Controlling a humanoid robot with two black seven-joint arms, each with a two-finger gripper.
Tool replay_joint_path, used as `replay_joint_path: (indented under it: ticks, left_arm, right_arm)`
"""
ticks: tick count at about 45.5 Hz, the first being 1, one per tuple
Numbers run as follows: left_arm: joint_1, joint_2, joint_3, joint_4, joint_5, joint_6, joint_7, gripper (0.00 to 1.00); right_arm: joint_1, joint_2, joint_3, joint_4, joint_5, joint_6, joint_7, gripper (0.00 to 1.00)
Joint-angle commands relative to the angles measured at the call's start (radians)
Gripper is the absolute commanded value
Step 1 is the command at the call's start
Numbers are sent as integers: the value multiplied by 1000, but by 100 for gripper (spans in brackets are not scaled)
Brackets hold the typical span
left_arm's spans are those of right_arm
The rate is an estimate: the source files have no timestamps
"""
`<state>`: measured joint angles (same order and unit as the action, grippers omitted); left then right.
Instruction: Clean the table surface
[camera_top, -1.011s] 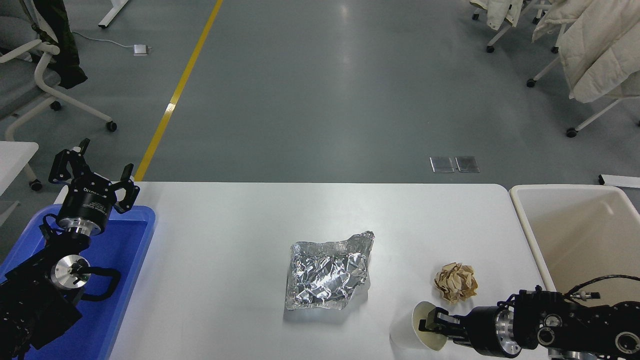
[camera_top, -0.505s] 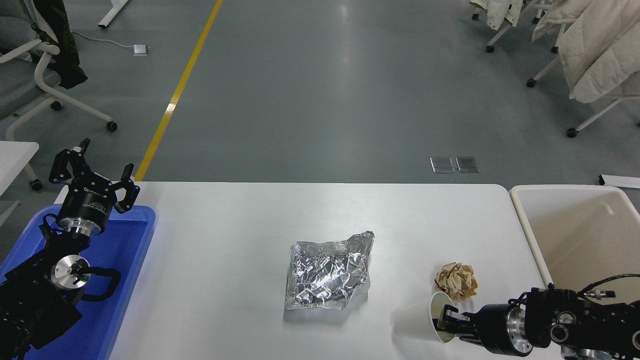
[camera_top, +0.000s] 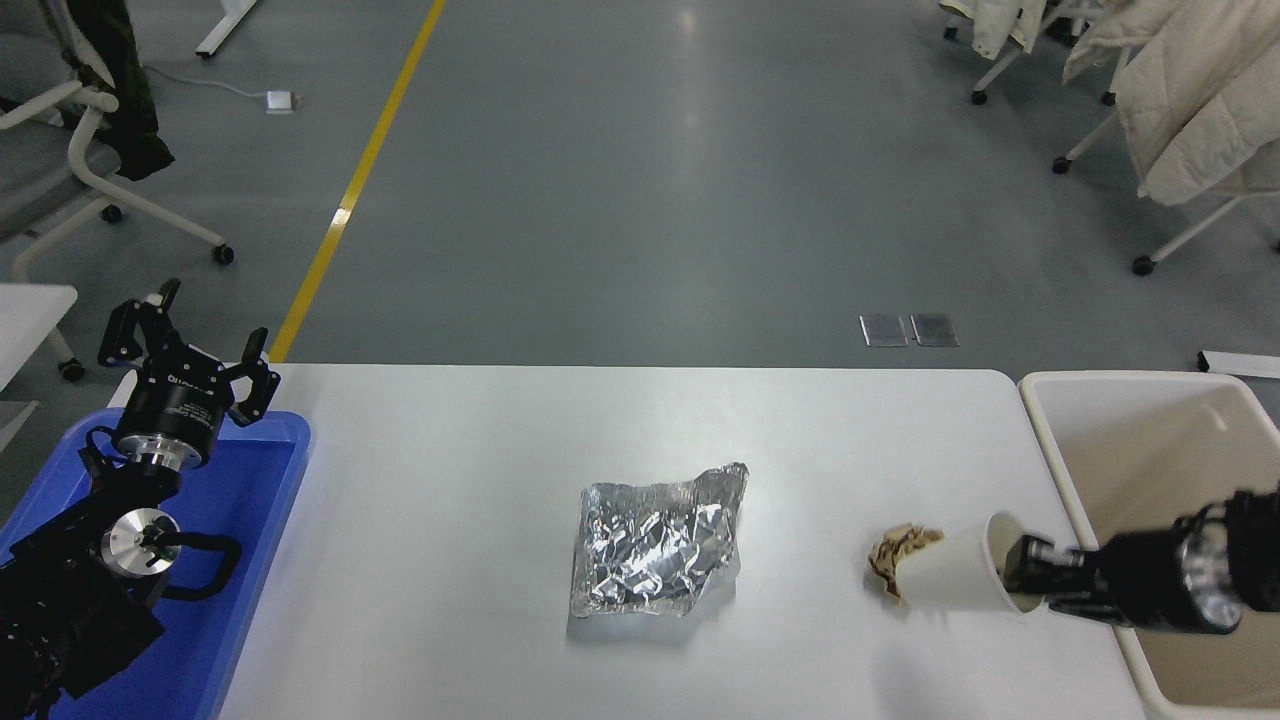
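White paper, a cup (camera_top: 950, 578) lying on its side, was pinched at its rim by the right gripper (camera_top: 1020, 582), one finger inside the mouth. Over the last second it had been lifted off the matte white table surface (camera_top: 450, 480) and carried toward the cream-white rectangular bin (camera_top: 1050, 440) behind the fingers. A crumpled brown paper ball (camera_top: 893, 553) sat just beyond the cup's base, crumpled silver foil (camera_top: 655, 548) farther off; both probably remained to clear. The left gripper (camera_top: 190, 345) was parked, fingers spread, over the blue plastic tray (camera_top: 255, 500).
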<state>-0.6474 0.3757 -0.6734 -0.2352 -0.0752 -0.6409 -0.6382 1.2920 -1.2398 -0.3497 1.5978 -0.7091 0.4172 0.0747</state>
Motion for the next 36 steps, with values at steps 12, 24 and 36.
replay_joint_path:
  ticks: [12,24,36]
  left_arm:
    - [0,0,0,0,0,0,0,100]
    - [0,0,0,-1,0,0,0,100]
    - [0,0,0,0,0,0,0,100]
  right_arm:
    - [382,-343,156,-19,-220,455,-10,0]
    - [323,-337,173,-41,-234,455,-10,0]
    - [260,-239,167,-269,-254,455,-9,0]
